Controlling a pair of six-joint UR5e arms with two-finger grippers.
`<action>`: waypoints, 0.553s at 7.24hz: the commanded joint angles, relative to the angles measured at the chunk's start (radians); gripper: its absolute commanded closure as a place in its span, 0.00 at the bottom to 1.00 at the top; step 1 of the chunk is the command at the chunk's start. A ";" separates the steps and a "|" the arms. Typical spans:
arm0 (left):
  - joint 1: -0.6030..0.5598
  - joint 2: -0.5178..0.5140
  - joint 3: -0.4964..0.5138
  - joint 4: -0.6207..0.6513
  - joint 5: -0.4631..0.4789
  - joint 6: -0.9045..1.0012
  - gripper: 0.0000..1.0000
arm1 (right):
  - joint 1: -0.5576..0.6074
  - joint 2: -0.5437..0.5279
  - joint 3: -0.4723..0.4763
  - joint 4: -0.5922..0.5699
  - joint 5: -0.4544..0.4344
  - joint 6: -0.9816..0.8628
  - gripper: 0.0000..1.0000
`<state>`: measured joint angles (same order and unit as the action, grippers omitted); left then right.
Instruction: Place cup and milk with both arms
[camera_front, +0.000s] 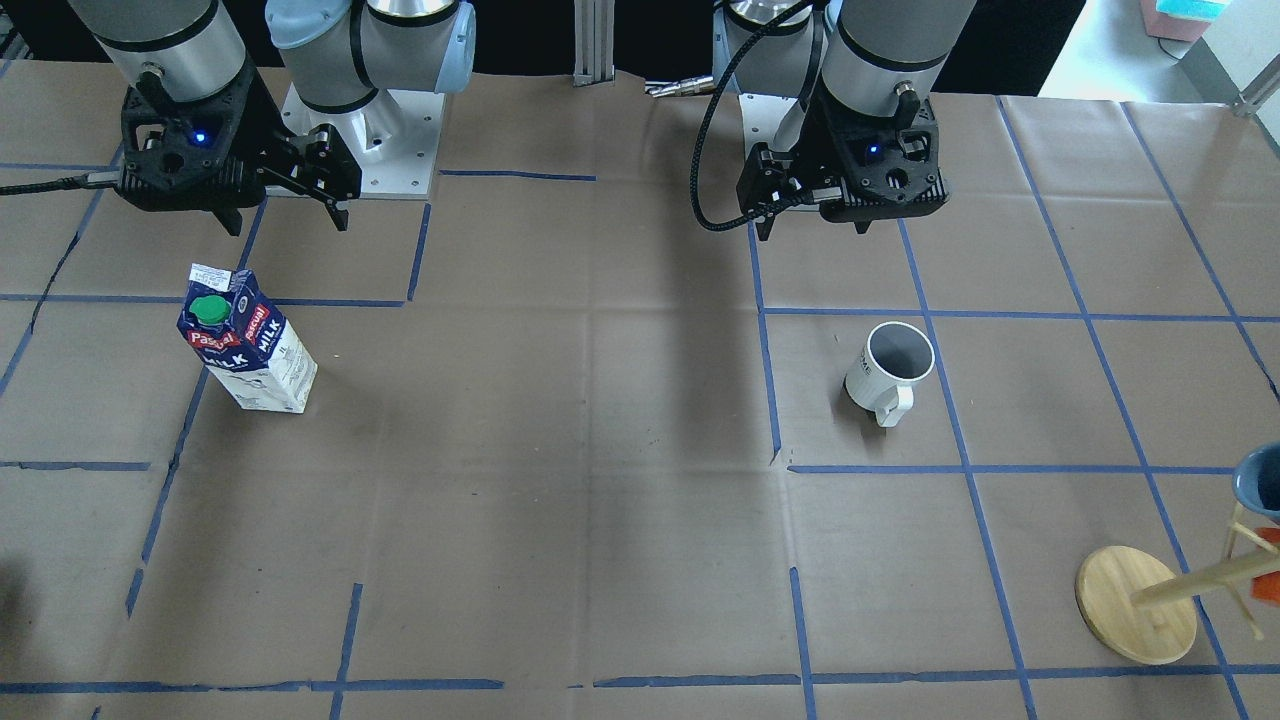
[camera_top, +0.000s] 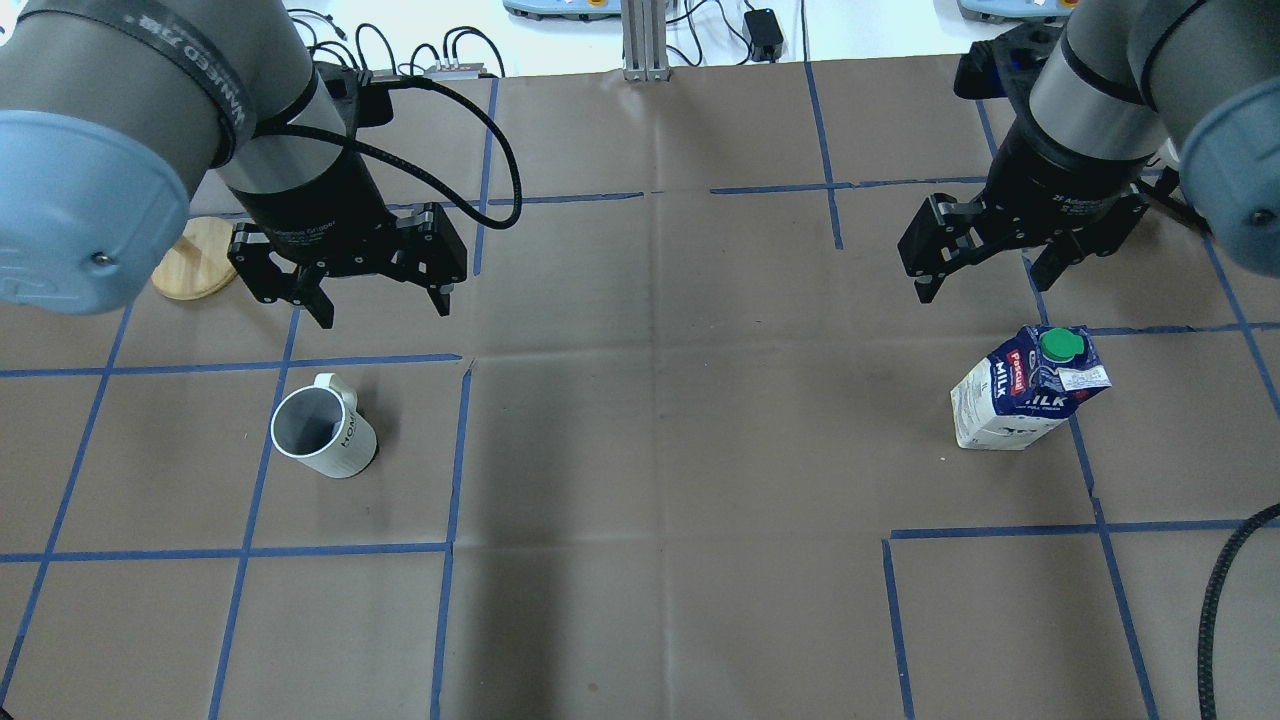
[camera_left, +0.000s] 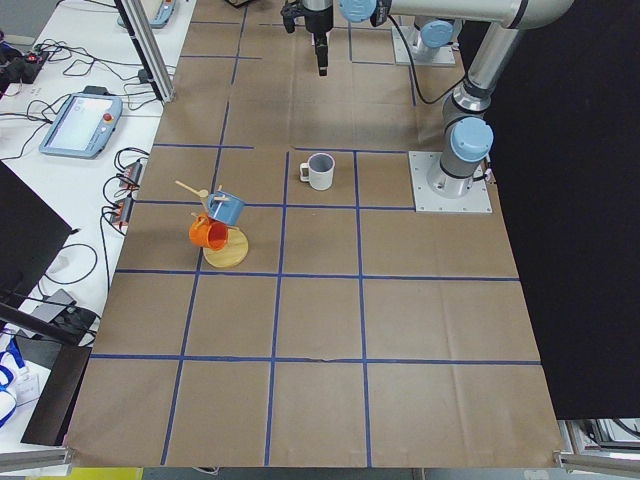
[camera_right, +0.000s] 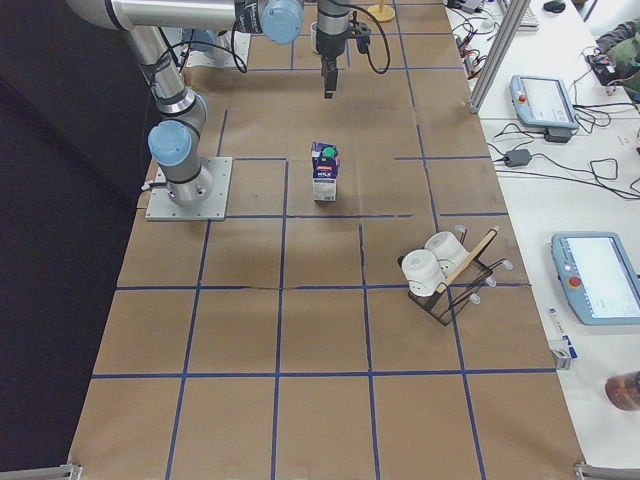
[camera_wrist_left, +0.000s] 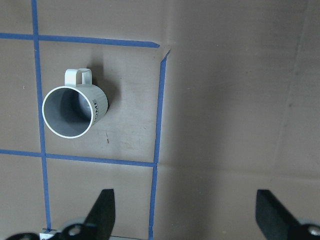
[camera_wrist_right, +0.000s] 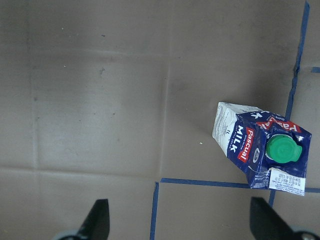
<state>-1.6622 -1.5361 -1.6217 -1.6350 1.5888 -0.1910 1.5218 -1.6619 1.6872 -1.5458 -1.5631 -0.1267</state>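
**Overhead exterior: cup (camera_top: 322, 432) and milk (camera_top: 1030, 400) stand well apart, both grippers empty**

The cup stands upright on the left side of the table (camera_top: 650, 450), inside one square of the blue tape grid (camera_top: 455, 450). Its dark inside faces up, its handle points to the far side, and its lettering faces right. The milk stands upright on the right side, green cap (camera_top: 1061, 344) on top, just beside a tape line.

The left gripper (camera_top: 383, 312) hovers above the table on the far side of the cup without touching it. Its fingers are spread wide and hold nothing. In the left wrist view the cup lies left of the gap between the two fingertips. The right gripper (camera_top: 982, 283) hangs on the far side of the milk, slightly to its left. Its fingers are also spread wide and empty. In the right wrist view the carton lies toward the right fingertip.

A wooden mug tree (camera_front: 1135, 605) stands at the far left, beyond the left gripper, and carries a blue cup (camera_left: 228, 208) and an orange cup (camera_left: 208, 233). On the right end of the table a rack (camera_right: 455, 280) holds two white cups.
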 joint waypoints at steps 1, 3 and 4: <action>-0.001 0.001 0.000 -0.002 -0.024 -0.021 0.01 | 0.000 -0.001 0.002 0.000 0.000 -0.001 0.00; -0.001 -0.002 -0.003 -0.002 -0.024 -0.021 0.01 | 0.000 -0.001 0.002 -0.002 0.000 -0.001 0.00; -0.001 -0.009 -0.003 -0.002 -0.026 -0.022 0.01 | 0.000 -0.001 0.002 -0.002 0.000 0.001 0.00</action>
<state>-1.6628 -1.5391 -1.6239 -1.6367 1.5657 -0.2115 1.5217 -1.6628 1.6888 -1.5476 -1.5631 -0.1270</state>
